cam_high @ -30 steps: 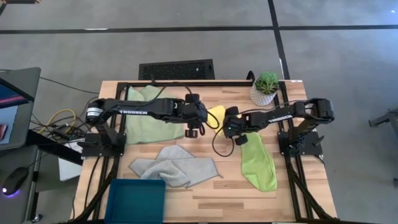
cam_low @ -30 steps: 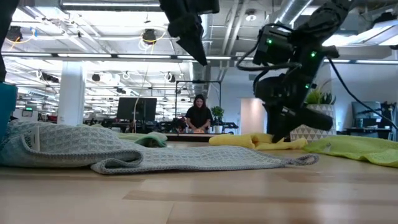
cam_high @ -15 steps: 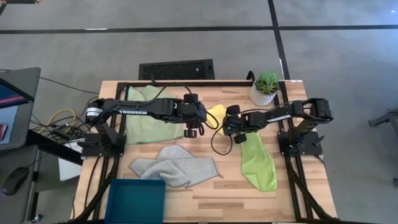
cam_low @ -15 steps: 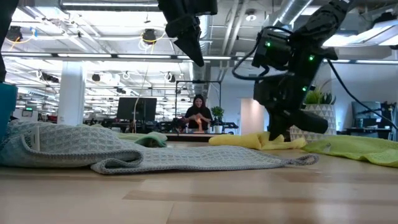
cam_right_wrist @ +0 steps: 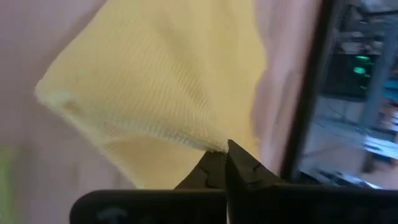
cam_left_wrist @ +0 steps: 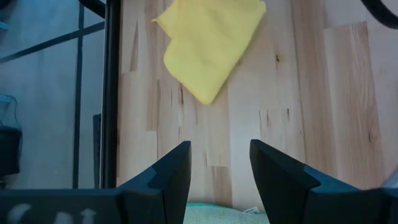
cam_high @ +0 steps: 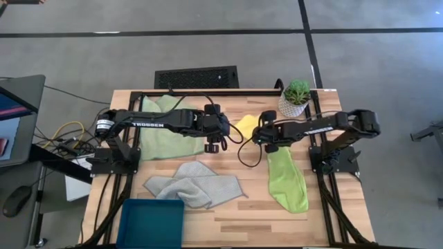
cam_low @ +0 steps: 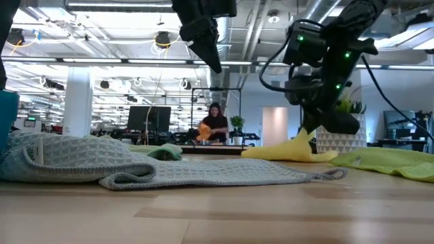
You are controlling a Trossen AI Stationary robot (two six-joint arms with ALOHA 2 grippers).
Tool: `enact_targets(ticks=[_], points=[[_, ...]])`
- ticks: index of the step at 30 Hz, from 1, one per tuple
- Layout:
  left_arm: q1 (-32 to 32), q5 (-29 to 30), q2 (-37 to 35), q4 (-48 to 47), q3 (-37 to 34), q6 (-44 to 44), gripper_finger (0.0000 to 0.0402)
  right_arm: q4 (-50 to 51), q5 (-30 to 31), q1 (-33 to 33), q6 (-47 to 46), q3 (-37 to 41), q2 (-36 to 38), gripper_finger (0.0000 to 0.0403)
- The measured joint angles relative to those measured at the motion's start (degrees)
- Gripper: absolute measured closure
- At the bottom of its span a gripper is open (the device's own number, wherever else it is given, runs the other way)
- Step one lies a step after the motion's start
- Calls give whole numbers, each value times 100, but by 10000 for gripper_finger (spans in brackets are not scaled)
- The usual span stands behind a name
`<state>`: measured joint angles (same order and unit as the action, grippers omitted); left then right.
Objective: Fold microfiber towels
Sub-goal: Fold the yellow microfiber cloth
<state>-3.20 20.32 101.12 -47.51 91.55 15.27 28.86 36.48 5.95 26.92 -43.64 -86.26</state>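
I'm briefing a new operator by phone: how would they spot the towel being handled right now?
Find the potted plant at the wooden table's far right corner. Just left of it lies the bright yellow microfiber towel, pinched by the right end effector. It is the only yellow cloth; the others are green or grey.

Pinched between my right gripper's (cam_right_wrist: 225, 167) matt black fingers, the bright yellow microfiber cloth (cam_right_wrist: 168, 93) looks soft and finely ribbed. Beneath my left gripper (cam_left_wrist: 217, 168), the pale wooden tabletop (cam_left_wrist: 298, 112) shows smooth, grained planks with a faint sheen.
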Motion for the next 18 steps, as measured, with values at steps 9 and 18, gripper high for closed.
enact_targets(ticks=[9,18], points=[[0,0,2,-22,0,3,244,710,564,21,-578,0,90,399],[0,0,4,-43,0,4,244,1385,564,135,-1294,0,74,399]])
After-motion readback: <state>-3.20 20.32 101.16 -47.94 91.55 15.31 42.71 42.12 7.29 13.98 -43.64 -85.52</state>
